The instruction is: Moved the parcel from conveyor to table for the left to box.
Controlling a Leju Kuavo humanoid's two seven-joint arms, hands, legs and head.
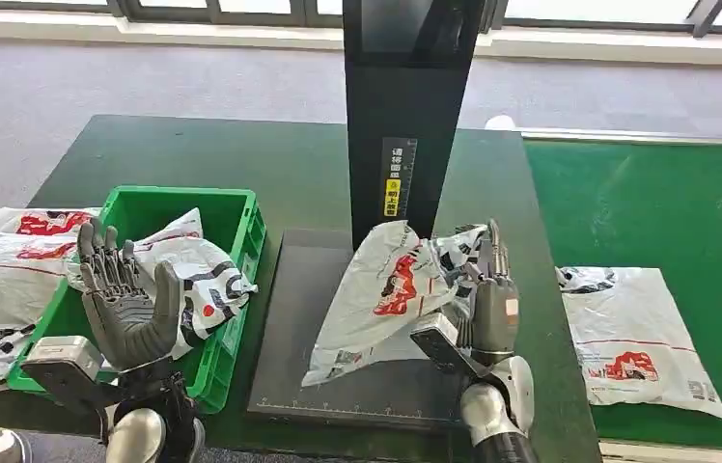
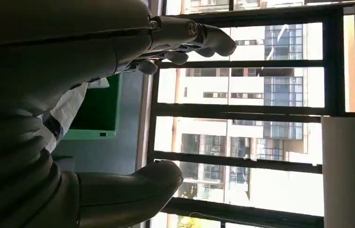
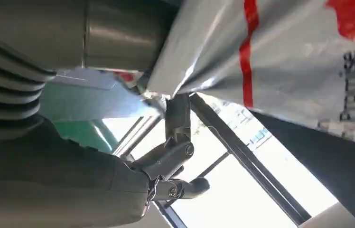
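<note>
So over on the far left there's a pile of bags [image 1: 0, 275] lying on the table [image 1: 193, 154], white plastic mailers with red and black print, sitting just beside the green bin [image 1: 241, 227]. The bin's already got a couple more of those mailers crumpled up inside it.

The left hand [image 1: 125, 299] is hovering in front of the bin, palm up-ish, fingers spread apart and pointing upward, holding nothing at all. From its wrist cam you're mostly getting the fingers [image 2: 199, 38] against the big windows, with a corner of the green bin off behind.

In the middle there's a dark flat mat [image 1: 338, 386] with a tall black post [image 1: 405, 116] rising from its back edge, yellow sticker on the front.

The parcel [image 1: 386, 294] is standing tilted over that mat, its lower corner down near the mat's front and its top leaning toward the post. The right hand [image 1: 490, 304] is at its right edge, fingers pointing up and open against the plastic. The right wrist cam is showing the bag's wrinkled white skin with a red stripe bunched up right against the fingers [image 3: 178, 118].

Further right, the green belt [image 1: 647, 203] is running alongside the table, and one more mailer [image 1: 637, 338] is lying flat on it, well apart from the hand.
</note>
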